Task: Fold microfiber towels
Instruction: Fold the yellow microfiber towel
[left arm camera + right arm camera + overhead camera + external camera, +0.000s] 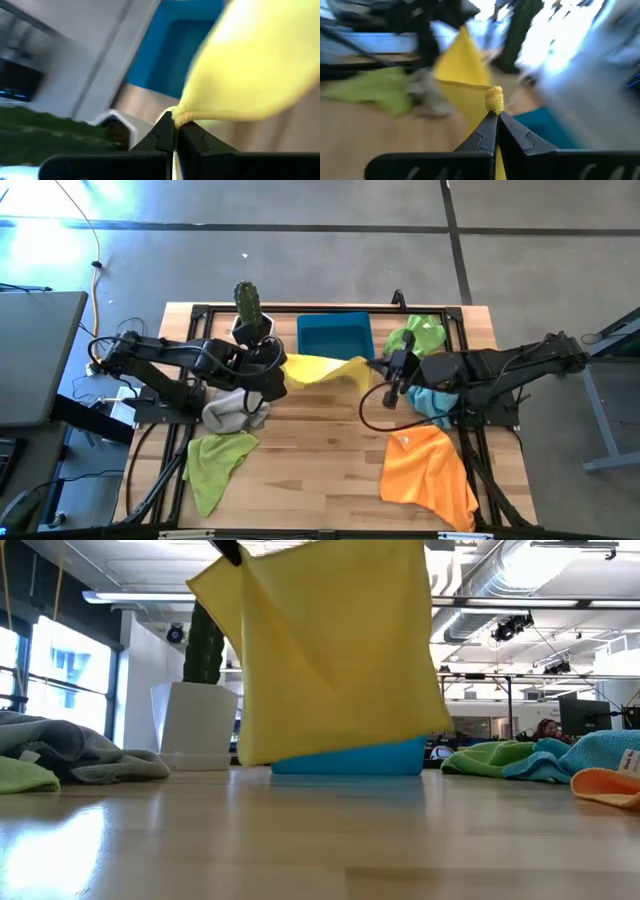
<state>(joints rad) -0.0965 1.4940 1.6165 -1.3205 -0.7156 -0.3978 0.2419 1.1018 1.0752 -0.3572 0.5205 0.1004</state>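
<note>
A yellow towel (325, 370) hangs spread between my two grippers over the table's far middle, in front of the blue bin (335, 335). My left gripper (283, 368) is shut on its left top corner and my right gripper (372, 366) on its right top corner. In the low view the yellow towel (335, 650) hangs as a wide sheet, its lower edge (340, 752) just above the tabletop. A grey towel (235, 412) and a lime green towel (215, 460) lie at the left. An orange towel (430, 470), a light blue towel (435, 402) and another lime green towel (415, 335) lie at the right. My left gripper (173, 122) pinches the towel's corner (181, 116) between its two fingertips, slanting down from the table's left. The cloth fans out and hangs below. My right gripper (496, 116) pinches the opposite top corner (494, 100), bunched into a small tuft, coming nearly level from the table's right. The top edge (465, 85) runs toward the other arm.
A potted cactus (250, 305) in a white pot (195, 725) stands at the far left beside the bin. Bare wood (320, 470) lies between the left and right piles toward the near edge. Black frame rails (195, 315) border the table.
</note>
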